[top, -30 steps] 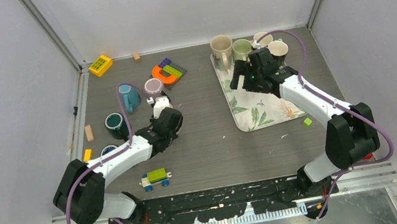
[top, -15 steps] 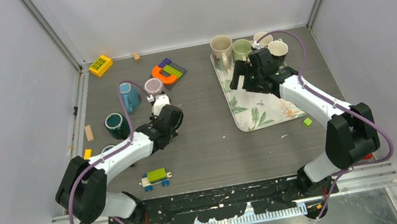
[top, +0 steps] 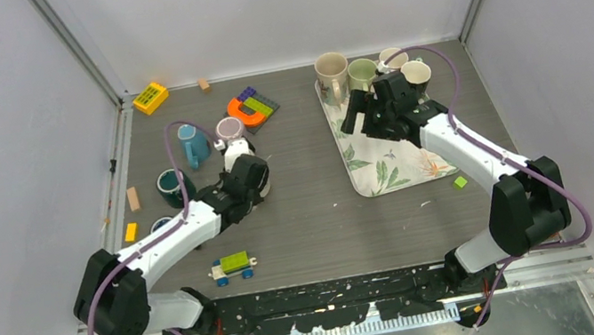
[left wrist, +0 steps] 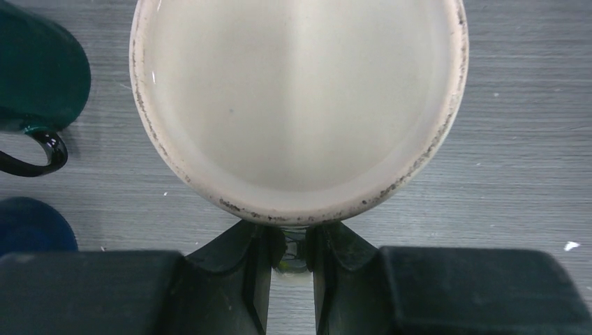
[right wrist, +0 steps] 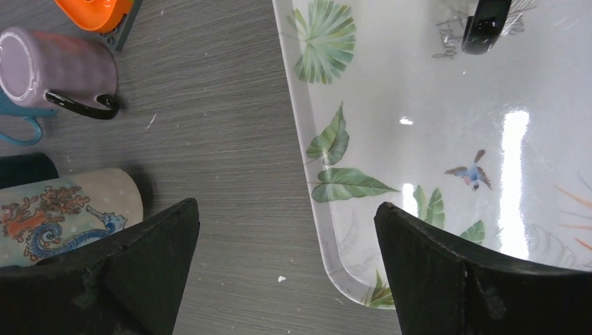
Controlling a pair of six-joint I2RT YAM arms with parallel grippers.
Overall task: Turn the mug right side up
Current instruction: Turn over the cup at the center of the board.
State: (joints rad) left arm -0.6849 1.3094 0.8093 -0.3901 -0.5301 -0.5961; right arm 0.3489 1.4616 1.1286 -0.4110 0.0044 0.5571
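The mug is cream with a blue and orange seahorse print (right wrist: 63, 209). In the top view it shows as a white shape (top: 237, 150) at the tip of my left arm, left of the table's middle. In the left wrist view its round cream face with a chipped rim (left wrist: 297, 105) fills the frame; I cannot tell if this is the mouth or the base. My left gripper (left wrist: 292, 241) is shut on the mug's handle just below that rim. My right gripper (right wrist: 285, 206) is open and empty, hovering over the left edge of the leaf-print tray (right wrist: 419, 139).
A purple mug (top: 230, 129), a blue mug (top: 192, 144) and a teal mug (top: 173, 185) stand or lie close to the held mug. Several mugs (top: 331, 68) stand at the far end of the tray (top: 383, 167). A toy car (top: 233, 267) sits near the front.
My left arm has shifted a little up with the mug in its grip. The right arm has barely moved.
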